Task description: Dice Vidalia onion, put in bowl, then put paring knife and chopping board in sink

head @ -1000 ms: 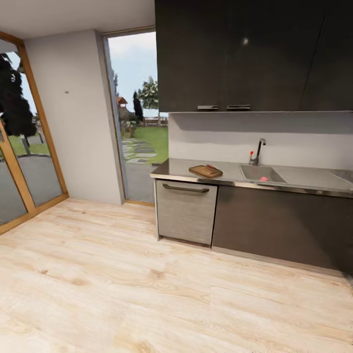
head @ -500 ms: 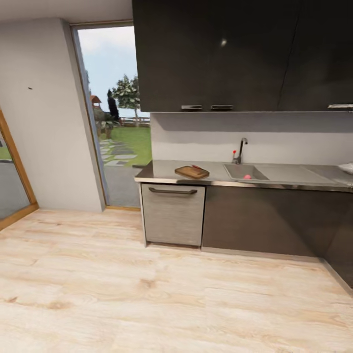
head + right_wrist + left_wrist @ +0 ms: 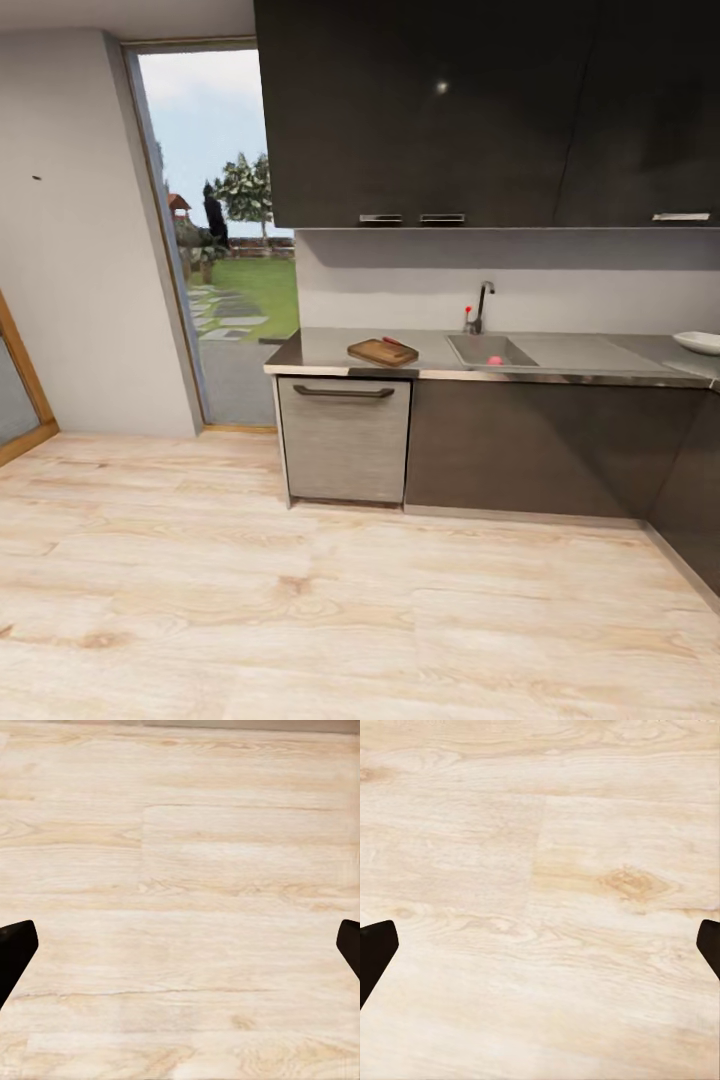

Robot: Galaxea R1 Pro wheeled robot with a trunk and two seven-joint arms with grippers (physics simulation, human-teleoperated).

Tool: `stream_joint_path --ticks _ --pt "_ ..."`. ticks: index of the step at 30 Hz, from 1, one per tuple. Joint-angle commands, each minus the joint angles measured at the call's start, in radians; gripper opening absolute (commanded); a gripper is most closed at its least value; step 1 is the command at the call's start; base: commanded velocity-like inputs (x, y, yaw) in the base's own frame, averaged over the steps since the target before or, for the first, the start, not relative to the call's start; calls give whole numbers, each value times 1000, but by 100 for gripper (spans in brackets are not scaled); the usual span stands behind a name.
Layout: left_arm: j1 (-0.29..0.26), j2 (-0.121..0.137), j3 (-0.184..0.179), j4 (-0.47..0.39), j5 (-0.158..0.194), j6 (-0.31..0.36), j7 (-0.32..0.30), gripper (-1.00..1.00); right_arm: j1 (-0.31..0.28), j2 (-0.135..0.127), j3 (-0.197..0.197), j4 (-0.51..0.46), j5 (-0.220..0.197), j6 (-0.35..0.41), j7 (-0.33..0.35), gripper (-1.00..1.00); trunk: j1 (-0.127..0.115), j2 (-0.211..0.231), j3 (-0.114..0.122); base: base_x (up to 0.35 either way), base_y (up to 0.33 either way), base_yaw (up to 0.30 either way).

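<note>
Across the last second the whole head view has slid, which is the camera turning rather than anything on the desk [image 3: 330, 350] moving: the glazed corner has mostly passed out of frame, and the bowl [image 3: 698, 342] has come into sight at the far end of the desk from the window [image 3: 215, 240]. That suggests the robot is swinging to face the kitchen run squarely, with the approach not yet done. Taking the sink [image 3: 490, 350] as landmark: the Vidalia onion [image 3: 494, 360] lies inside it near the front wall, the chopping board [image 3: 383, 351] sits just beside it on the window side with the paring knife [image 3: 397, 343] lying on top, and the bowl is well apart on the other side, past the drainboard. The floor [image 3: 300, 600] between the robot and the cabinet fronts is open wood with nothing standing on it. Both wrist views look down at floorboards; the left fingers [image 3: 376, 952] and right fingers [image 3: 16, 949] stand wide apart, holding nothing.
</note>
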Motion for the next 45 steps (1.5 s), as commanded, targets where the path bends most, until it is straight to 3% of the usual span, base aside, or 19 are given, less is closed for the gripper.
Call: stream_joint_path --ticks 1,45 --pt "0 0 0 -1 1 -2 2 100 -1 0 1 1 0 -3 -3 100 0 0 -1 88 0 -1" --pt "0 0 0 -6 2 -11 2 100 -1 0 6 1 2 -2 1 100 0 0 -1 273 0 0"
